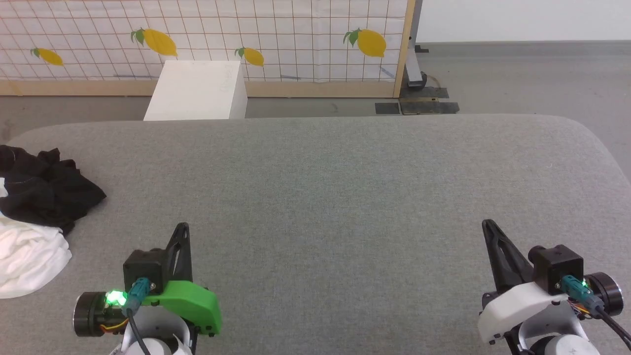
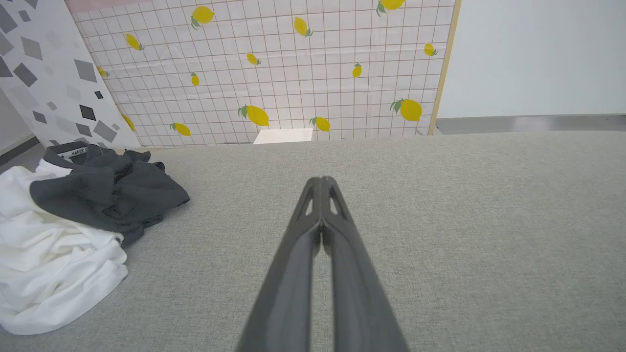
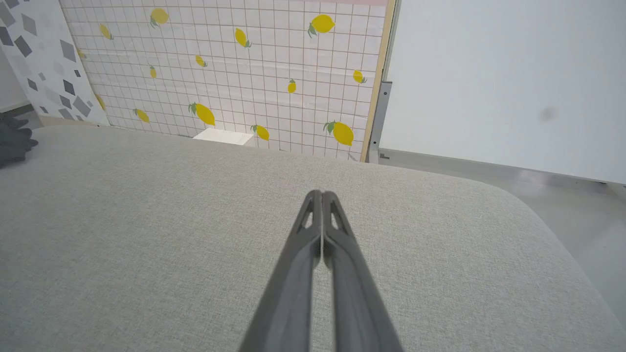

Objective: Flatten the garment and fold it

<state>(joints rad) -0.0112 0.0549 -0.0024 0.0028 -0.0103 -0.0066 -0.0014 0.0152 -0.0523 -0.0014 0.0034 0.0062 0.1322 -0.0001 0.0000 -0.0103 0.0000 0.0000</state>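
Garment (image 1: pixel 34 217) is a crumpled heap on the grey fabric-covered counter (image 1: pixel 320 197), at the far left edge of the head view and partly cut off by it. It is not spread out. The heap runs roughly near-to-far along that edge, with the black part on the far side and the white part nearer the robot. The left wrist view shows the garment (image 2: pixel 68 234) with black fabric bunched on top of the white, and a strip of neck tape at the far end; the lettering is too small to read fully.

Left claw (image 1: pixel 182 230) is closed, fingers pressed together, gripping nothing. It is over bare counter, to the right of the garment and apart from it. The left wrist view shows the closed tips (image 2: pixel 321 182).

Right claw (image 1: pixel 488 226) is also closed and empty, over bare counter well apart from the garment; its tips (image 3: pixel 322 195) meet in the right wrist view.

A white box (image 1: pixel 197 91) and a lemon-print panel (image 1: pixel 296 39) stand beyond the counter.
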